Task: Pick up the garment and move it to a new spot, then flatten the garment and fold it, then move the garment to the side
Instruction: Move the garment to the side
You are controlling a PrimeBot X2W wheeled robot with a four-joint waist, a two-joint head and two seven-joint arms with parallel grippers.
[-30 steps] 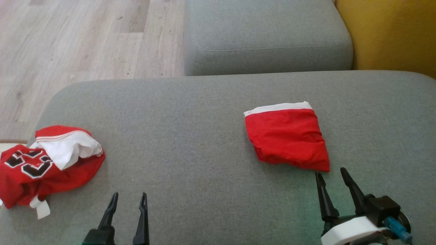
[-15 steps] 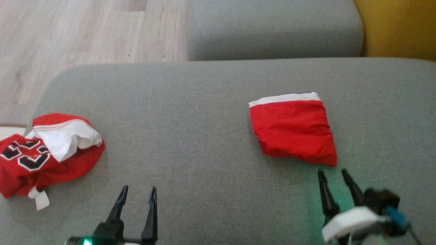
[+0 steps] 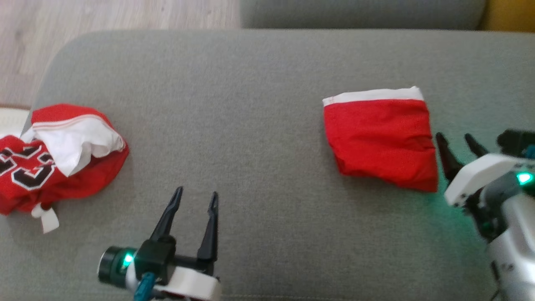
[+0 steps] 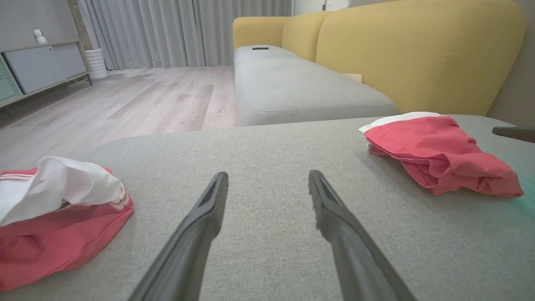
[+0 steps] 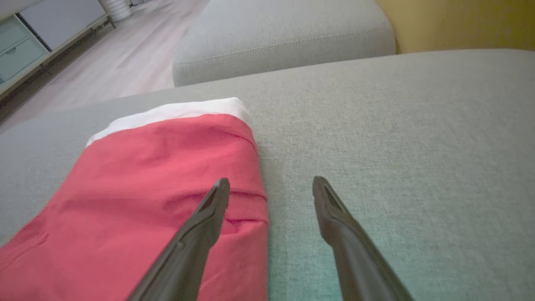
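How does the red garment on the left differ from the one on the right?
The left garment lies crumpled; the right garment lies folded flat. The left garment shows black-and-white characters; the right garment is plain red with a white band along one edge. Both are red and white, on the grey cushion.

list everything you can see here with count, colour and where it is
folded garment: 1, red with a white band, right part of the near cushion
crumpled jersey: 1, red and white with black numbers, left edge of the near cushion
near cushion: 1, grey, under both garments
far cushion: 1, grey, behind the near one
sofa back: 1, yellow, right of the far cushion
floor: 1, pale wood, left of the cushions
curtains: 1 set, grey, far wall
cabinet: 1, grey and pale green, far left
left gripper: 1, dark fingers, open, over bare cushion between the garments
right gripper: 1, dark fingers, open, at the folded garment's right edge
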